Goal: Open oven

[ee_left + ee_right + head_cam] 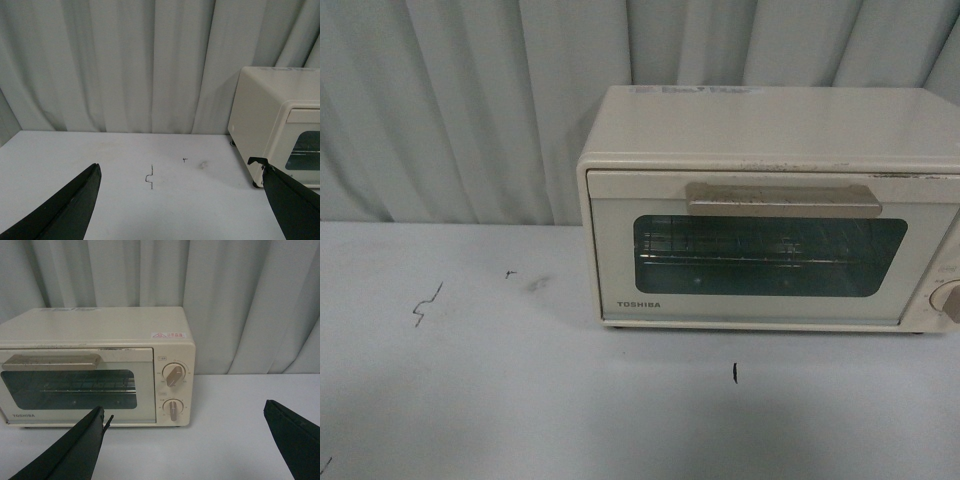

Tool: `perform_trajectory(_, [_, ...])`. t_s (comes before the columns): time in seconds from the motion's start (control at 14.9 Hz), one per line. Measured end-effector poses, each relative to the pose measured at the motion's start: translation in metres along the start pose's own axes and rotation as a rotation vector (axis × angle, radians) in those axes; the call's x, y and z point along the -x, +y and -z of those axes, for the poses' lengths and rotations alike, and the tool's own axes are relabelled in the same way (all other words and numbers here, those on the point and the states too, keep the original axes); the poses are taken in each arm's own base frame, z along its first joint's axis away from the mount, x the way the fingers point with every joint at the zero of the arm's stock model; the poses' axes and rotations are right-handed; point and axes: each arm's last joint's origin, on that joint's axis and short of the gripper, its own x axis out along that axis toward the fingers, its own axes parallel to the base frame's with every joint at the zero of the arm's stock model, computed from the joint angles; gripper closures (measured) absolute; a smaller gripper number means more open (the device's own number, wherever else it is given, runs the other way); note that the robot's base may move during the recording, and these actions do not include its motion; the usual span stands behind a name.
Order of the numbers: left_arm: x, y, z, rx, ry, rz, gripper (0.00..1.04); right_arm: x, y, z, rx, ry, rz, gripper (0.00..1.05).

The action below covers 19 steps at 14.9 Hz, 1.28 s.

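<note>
Standing shut on the bench (pixel 470 400), right of centre, one oven (pixel 770 250) shows one handle (pixel 783 199), two knobs (pixel 174 375) and one rack (pixel 760 258). Left pincer (pixel 177 167) and right pincer (pixel 183 407) both gape wide, apart from it.

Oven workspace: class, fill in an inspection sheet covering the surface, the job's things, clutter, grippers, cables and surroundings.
Surface: white table with a few small dark pen marks.
Job's things: oven at the back of the table; door shut; handle across the door's top; two knobs; wire rack visible through the glass.
Clutter: nothing seen.
Grippers: left gripper open, empty, facing bare table beside the oven; right gripper open, empty, facing the oven's front, apart from it.
Cables: nothing seen.
Surroundings: pale pleated curtain behind.
</note>
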Motion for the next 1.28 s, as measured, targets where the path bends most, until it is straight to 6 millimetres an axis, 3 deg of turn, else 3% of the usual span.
perform_trajectory(0.4, [0.000,0.000,0.001,0.001,0.008,0.001,0.07,0.000,0.000,0.000,0.000,0.000,0.000,0.06])
perform_trajectory(0.54, [-0.003,0.004,-0.010,0.188,0.479,-0.003,0.07,0.000,0.000,0.000,0.000,-0.002,-0.001,0.06])
perform_trajectory(0.74, [-0.030,-0.007,-0.034,0.386,0.502,0.062,0.07,0.000,0.000,0.000,0.000,0.000,0.000,0.06])
perform_trajectory(1.01, [-0.080,-0.052,0.000,0.557,0.675,0.167,0.07,0.000,0.000,0.000,0.000,0.000,0.000,0.06])
perform_trajectory(1.28, [-0.100,-0.092,0.049,0.668,0.858,0.199,0.07,0.000,0.000,0.000,0.000,0.000,0.000,0.06])
